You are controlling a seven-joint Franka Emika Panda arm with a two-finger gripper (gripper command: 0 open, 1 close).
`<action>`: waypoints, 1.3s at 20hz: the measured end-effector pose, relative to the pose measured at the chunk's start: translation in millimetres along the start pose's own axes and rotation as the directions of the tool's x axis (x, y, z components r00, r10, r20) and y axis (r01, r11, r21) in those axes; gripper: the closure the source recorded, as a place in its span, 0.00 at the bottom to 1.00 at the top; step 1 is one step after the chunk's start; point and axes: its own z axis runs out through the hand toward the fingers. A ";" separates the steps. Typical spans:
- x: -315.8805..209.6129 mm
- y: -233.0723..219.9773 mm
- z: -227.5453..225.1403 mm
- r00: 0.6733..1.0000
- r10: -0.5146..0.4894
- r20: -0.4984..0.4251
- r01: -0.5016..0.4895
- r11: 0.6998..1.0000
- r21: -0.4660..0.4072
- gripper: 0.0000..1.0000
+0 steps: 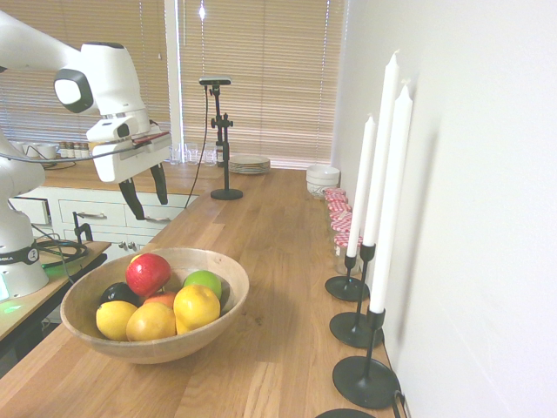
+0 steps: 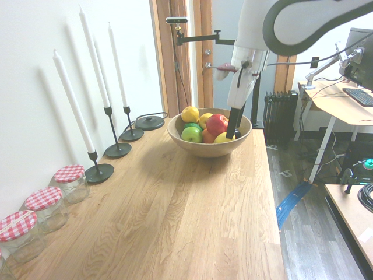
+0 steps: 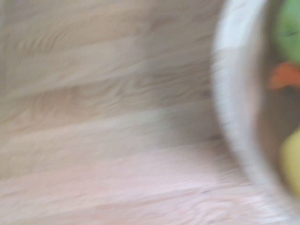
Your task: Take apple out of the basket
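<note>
A glossy red apple (image 1: 148,273) (image 2: 217,124) lies in the wooden basket (image 1: 174,348) (image 2: 204,149) among lemons (image 1: 197,306), a green fruit (image 1: 204,280) and an orange-red fruit. My gripper (image 1: 150,209) (image 2: 234,132) hangs open and empty above the counter just beside the basket, higher than the apple and touching nothing. The wrist view is blurred and shows bare tabletop with the basket rim (image 3: 229,93) and bits of green, orange and yellow fruit inside it.
Three tall white candles (image 1: 383,157) (image 2: 93,58) in black holders line the wall. Jars with red checked lids (image 2: 70,175) (image 1: 341,222) stand beyond them. Stacked plates (image 1: 249,164) sit far back on the long wooden counter (image 2: 175,221).
</note>
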 end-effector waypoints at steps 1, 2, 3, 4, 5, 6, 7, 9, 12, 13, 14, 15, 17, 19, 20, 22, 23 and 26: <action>9.7 4.0 -3.0 1.000 0.013 -0.003 -0.013 1.000 0.005 0.00; 19.9 8.4 -5.1 1.000 0.027 -0.003 -0.027 1.000 0.009 0.00; 31.4 13.5 -6.9 0.999 0.044 -0.002 -0.044 0.999 0.013 0.00; 43.6 19.7 -8.3 0.998 0.061 -0.001 -0.061 0.998 0.015 0.00; 55.9 26.4 -9.0 0.997 0.076 0.001 -0.076 0.997 0.013 0.00; 68.0 33.0 -8.9 0.996 0.091 0.001 -0.091 0.996 0.012 0.00; 79.3 39.3 -7.9 0.994 0.106 0.004 -0.106 0.994 0.009 0.00; 99.3 49.9 -3.8 0.992 0.127 0.013 -0.127 0.992 0.001 0.00; 121.9 58.5 7.7 0.989 0.143 0.026 -0.143 0.990 -0.014 0.00; 127.9 59.8 12.8 0.988 0.150 0.032 -0.149 0.989 -0.019 0.00; 133.6 61.1 18.7 0.987 0.157 0.041 -0.156 0.987 -0.024 0.00; 139.6 62.3 24.3 0.986 0.162 0.048 -0.161 0.987 -0.029 0.00; 149.2 62.4 33.3 0.984 0.167 0.058 -0.165 0.986 -0.037 0.00; 156.6 60.4 38.0 0.984 0.167 0.066 -0.164 0.986 -0.040 0.00; 159.4 58.3 39.3 0.984 0.167 0.068 -0.164 0.986 -0.041 0.00; 163.1 55.1 43.2 0.983 0.166 0.072 -0.163 0.986 -0.046 0.00; 164.2 53.8 46.4 0.983 0.166 0.076 -0.163 0.985 -0.049 0.00; 166.9 50.8 58.2 0.982 0.168 0.089 -0.163 0.985 -0.057 0.00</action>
